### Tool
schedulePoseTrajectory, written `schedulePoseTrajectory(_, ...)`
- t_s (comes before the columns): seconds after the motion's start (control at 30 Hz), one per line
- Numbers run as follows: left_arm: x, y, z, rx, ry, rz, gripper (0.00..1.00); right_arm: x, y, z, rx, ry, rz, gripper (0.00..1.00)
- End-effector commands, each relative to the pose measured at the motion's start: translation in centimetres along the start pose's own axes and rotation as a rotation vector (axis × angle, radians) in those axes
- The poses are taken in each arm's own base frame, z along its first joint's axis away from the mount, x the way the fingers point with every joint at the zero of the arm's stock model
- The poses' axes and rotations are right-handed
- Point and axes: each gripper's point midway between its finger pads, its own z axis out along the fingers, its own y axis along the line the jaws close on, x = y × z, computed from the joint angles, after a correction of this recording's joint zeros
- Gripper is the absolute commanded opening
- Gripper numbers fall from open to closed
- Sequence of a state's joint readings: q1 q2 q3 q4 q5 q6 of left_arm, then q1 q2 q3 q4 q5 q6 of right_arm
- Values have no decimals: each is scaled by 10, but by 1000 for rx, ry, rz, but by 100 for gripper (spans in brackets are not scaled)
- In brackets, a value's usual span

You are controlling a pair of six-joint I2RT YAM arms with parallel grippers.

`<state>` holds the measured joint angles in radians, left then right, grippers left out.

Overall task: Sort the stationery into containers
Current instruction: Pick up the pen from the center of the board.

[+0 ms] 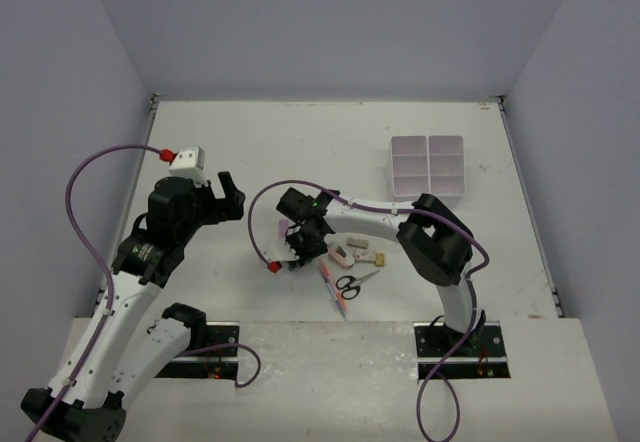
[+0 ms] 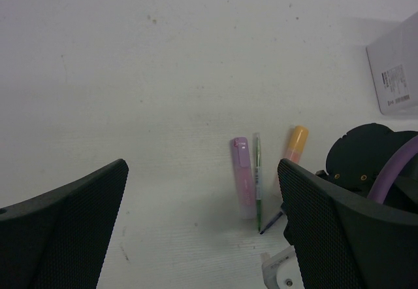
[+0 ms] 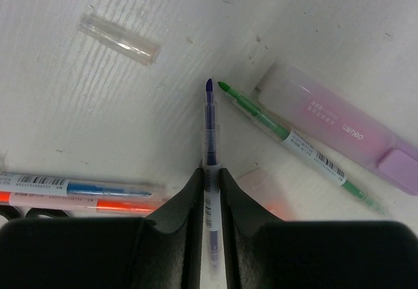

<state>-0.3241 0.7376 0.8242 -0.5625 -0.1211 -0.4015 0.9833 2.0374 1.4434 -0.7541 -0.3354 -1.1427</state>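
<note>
My right gripper (image 3: 210, 178) is shut on a thin purple pen (image 3: 209, 125), whose tip pokes out ahead of the fingers, low over the table. Beside it lie a green pen (image 3: 287, 135) and a lilac highlighter (image 3: 339, 129). A peach highlighter (image 3: 261, 187) is partly hidden under the right finger. My left gripper (image 2: 202, 230) hangs open and empty to the left, looking at the same lilac highlighter (image 2: 242, 178), green pen (image 2: 258, 178) and orange-peach highlighter (image 2: 295, 145). The white divided container (image 1: 429, 165) stands at the far right.
A clear pen cap (image 3: 119, 38) lies loose ahead of the right gripper. A blue pen (image 3: 85, 187) and an orange-red pen (image 3: 98, 204) lie to its left. Black-handled scissors (image 1: 350, 283), a pink-red pen (image 1: 333, 289) and small erasers (image 1: 367, 258) sit near the right arm.
</note>
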Motion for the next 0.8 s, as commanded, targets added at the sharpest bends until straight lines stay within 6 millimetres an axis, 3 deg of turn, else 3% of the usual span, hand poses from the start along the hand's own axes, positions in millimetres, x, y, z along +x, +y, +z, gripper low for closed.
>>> schedulePoseTrajectory(0.0, -5, -6, 2, 25, -20, 10, 100, 9, -6, -8, 42, 45, -23, 0)
schedulePoseTrajectory(0.33, -11, -2, -4, 5, -50, 3, 100, -7, -4, -51, 119, -1, -19, 0)
schedulePoseTrajectory(0.53, -16, 6, -8, -41, -74, -11, 100, -30, -11, -90, 243, -124, -3, 0)
schedulePoseTrajectory(0.63, -20, 13, -12, -82, -94, -25, 100, -42, -13, -119, 299, -205, 80, 0)
schedulePoseTrajectory(0.77, -23, 14, -15, -83, -112, -29, 100, -55, -2, -153, 351, -298, 128, 0)
